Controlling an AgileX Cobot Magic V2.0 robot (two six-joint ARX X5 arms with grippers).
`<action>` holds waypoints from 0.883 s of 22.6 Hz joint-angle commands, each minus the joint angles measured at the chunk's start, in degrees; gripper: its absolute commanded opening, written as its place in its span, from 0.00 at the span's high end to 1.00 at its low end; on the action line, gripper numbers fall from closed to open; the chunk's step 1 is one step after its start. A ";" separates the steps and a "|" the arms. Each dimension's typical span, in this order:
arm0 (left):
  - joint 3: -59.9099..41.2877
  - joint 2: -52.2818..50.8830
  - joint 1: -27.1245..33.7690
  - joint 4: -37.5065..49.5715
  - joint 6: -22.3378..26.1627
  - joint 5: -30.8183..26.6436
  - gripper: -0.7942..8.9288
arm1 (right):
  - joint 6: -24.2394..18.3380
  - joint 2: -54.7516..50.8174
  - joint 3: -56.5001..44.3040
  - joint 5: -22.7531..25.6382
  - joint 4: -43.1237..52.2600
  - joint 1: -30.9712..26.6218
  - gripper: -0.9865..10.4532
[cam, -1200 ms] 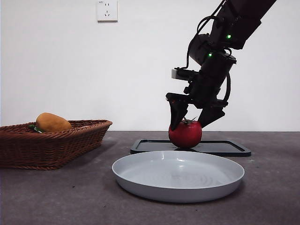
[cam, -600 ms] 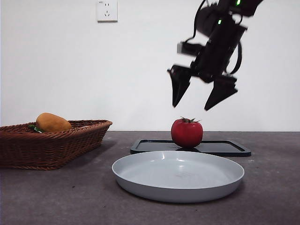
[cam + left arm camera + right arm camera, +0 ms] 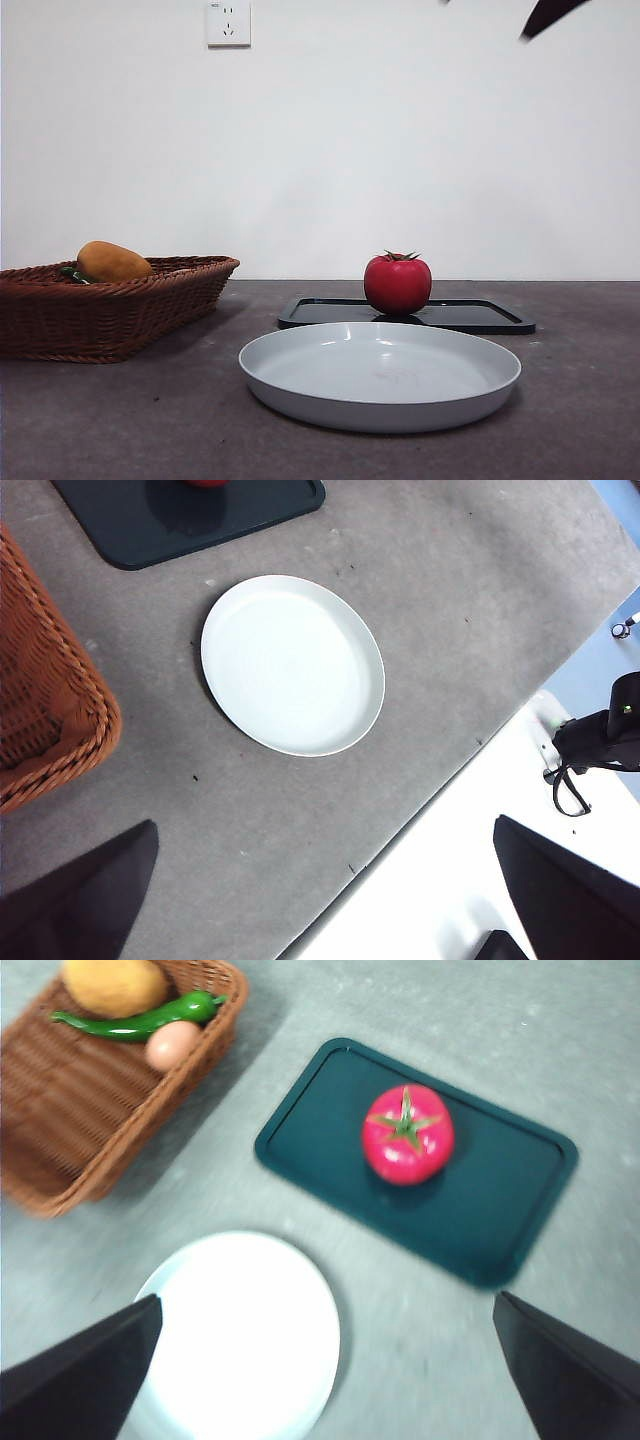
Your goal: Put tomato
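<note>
The round red tomato with a green star stem stands upright on the dark flat tray behind the plate; the right wrist view shows the tomato alone near the middle of the tray. My right gripper hangs high above it, open and empty; in the front view only a black tip shows at the top edge. My left gripper is open, high over the table's near edge, with a sliver of the tomato at the picture's rim.
A pale grey plate lies in front of the tray. A brown wicker basket at the left holds an orange-brown fruit, a green pepper and a small peach-coloured item. The table edge shows beside the plate.
The right gripper let go of the tomato and rose up and away, nearly out of the front view. The tomato stays on the tray.
</note>
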 commanded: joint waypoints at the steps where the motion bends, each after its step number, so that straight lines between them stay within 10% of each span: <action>1: 1.07 0.31 -0.15 0.28 0.87 0.33 0.37 | -0.83 -4.22 -0.48 -0.31 -1.75 0.42 0.43; 20: 1.07 0.31 -0.15 0.26 0.85 0.33 0.37 | 1.33 -32.57 -29.35 -8.85 -1.66 4.00 0.44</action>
